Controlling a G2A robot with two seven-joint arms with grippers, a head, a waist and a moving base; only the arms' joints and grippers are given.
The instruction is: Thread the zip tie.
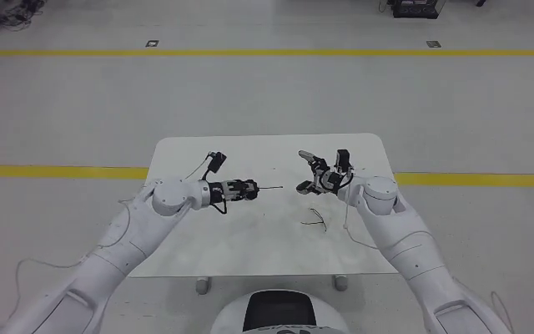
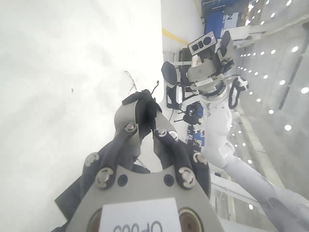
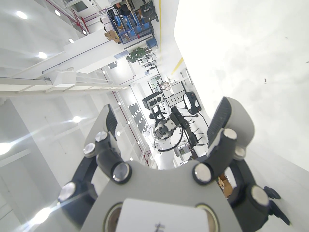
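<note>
The left arm is stretched in over the near-left part of the table, with the left gripper [image 2: 143,98] turned toward the middle. Its claw is pressed together on a dark strip, taken to be the zip tie [image 1: 269,188]. The tie's free length juts out level above the tabletop and points across at the other arm. This hold appears intended to present one end for the opposite claw to take or guide. The right arm faces it from the other side, with the right gripper [image 3: 166,112] held off the surface. Its two ribbed pads [image 3: 218,119] stand wide apart and clamp nothing. The opening lines up with the left claw, which suggests it is readied to receive the tie, though a clear gap separates it from the tie's tip. Which end of the tie protrudes cannot be determined. A thin dark loose strand [image 1: 315,219] lies flat on the table near the right arm, apart from both claws; whether it is a second tie is not clear. As to surroundings, the floor is pale, crossed by yellow lines [image 1: 267,53]. The white table [image 1: 275,246] has rounded corners and a matte top. Racks with blue bins [image 3: 131,28] and a potted plant [image 3: 136,54] stand in the room beyond.
</note>
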